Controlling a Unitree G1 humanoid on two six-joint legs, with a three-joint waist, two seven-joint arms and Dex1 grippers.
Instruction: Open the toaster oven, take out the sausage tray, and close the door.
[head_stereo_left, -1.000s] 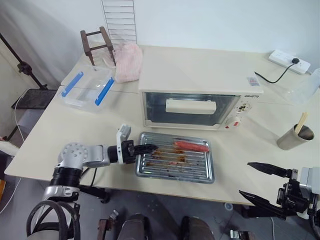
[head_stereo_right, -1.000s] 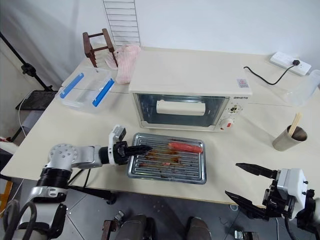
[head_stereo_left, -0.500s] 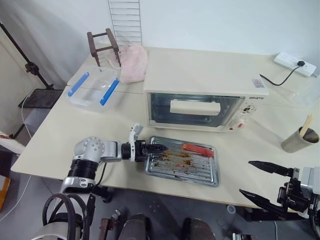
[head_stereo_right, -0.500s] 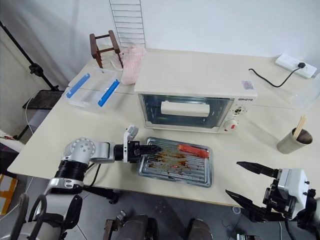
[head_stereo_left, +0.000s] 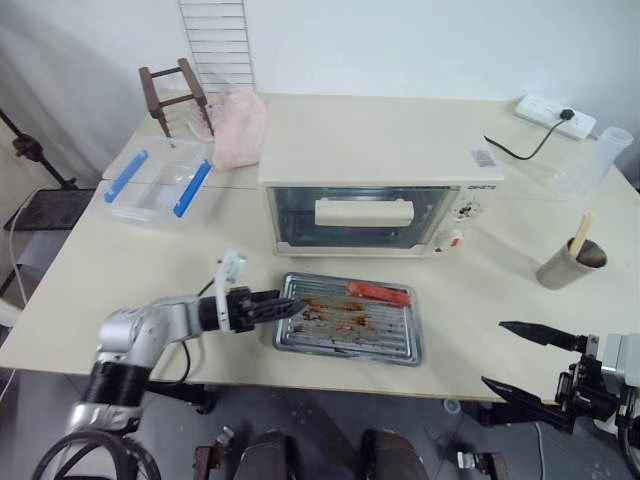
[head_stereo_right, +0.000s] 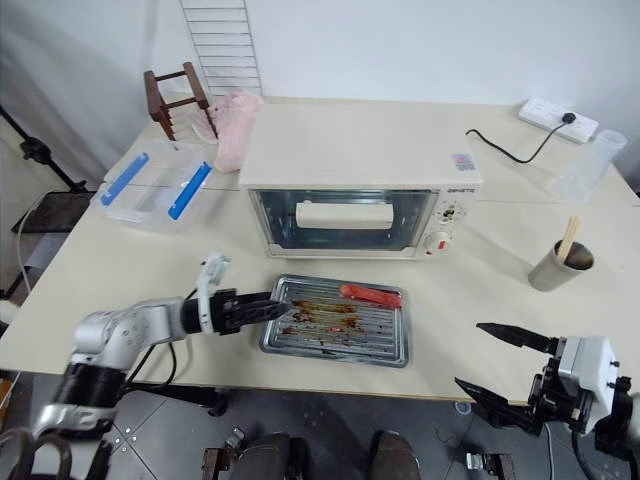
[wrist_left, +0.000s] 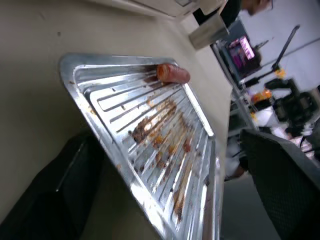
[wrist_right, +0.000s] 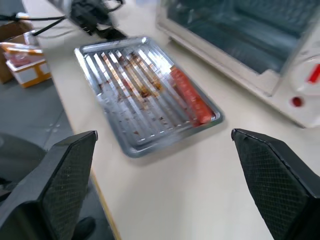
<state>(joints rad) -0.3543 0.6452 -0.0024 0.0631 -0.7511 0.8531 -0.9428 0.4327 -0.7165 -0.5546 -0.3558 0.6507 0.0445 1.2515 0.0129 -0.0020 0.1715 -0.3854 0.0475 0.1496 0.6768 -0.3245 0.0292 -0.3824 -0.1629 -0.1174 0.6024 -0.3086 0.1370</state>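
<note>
Cream toaster oven (head_stereo_left: 380, 180), its brand print unreadable; both end effectors (head_stereo_left: 283, 307) (head_stereo_left: 522, 362) spread, empty.

Cream table (head_stereo_left: 100, 270) with oven (head_stereo_left: 375, 175), tray (head_stereo_left: 349, 331)

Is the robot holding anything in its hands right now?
No. The left gripper is open, its fingers on either side of the sausage tray's left edge without pinching it. The right gripper is open, off the table, holding nothing.
</note>
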